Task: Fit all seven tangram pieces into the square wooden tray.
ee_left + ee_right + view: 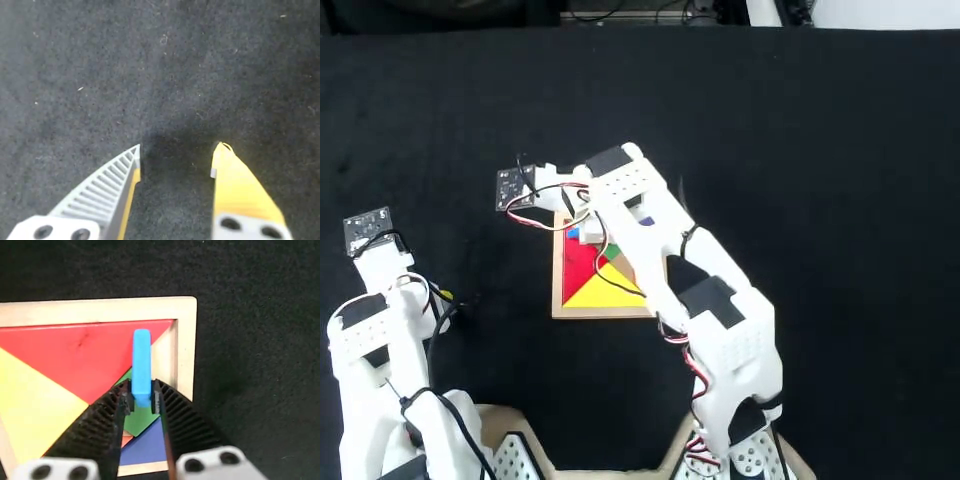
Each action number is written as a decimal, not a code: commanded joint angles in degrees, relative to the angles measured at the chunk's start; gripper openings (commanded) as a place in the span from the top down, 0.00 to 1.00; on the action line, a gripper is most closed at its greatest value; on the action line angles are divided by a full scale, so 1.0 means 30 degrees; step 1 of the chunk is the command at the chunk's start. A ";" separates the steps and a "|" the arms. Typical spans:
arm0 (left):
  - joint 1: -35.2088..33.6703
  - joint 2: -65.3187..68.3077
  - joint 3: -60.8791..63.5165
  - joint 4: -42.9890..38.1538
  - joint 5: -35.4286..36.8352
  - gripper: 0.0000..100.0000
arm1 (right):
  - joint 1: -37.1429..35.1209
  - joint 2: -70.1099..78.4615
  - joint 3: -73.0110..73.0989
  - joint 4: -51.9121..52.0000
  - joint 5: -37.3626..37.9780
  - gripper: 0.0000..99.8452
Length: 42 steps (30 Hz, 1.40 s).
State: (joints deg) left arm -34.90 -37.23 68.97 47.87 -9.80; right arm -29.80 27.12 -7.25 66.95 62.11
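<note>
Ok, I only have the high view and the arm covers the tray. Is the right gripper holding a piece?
Observer: Yes, the right gripper is shut on the light blue piece, held on edge above the tray.
Operator: Any slot free for it?
Observer: Bare wood shows between the red triangle and the tray's rim.
Operator: And the other arm?
Observer: The left gripper is open over black cloth.
</note>
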 commanded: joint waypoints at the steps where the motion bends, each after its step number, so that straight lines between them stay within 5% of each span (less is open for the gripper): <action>1: -0.0220 -0.0381 -0.0044 -0.0059 0.0264 0.77 | -0.0234 -0.1421 -0.0132 0.0059 0.0029 0.99; 11: -0.0220 -0.0381 -0.0044 -0.0059 0.0264 0.77 | 0.0762 -0.2359 -0.0249 -0.2081 -0.1670 0.99; 21: -0.0220 -0.0381 -0.0044 -0.0322 0.0264 0.77 | 0.0293 -0.5582 0.6256 -0.7267 -0.1582 0.99; 42: 0.0073 -0.0381 0.0132 -0.0440 0.0293 0.77 | 0.0498 -0.3912 0.6403 -0.8205 -0.0381 0.99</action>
State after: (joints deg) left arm -34.90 -37.23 69.76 47.43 -9.54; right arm -29.01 15.34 14.64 43.21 60.35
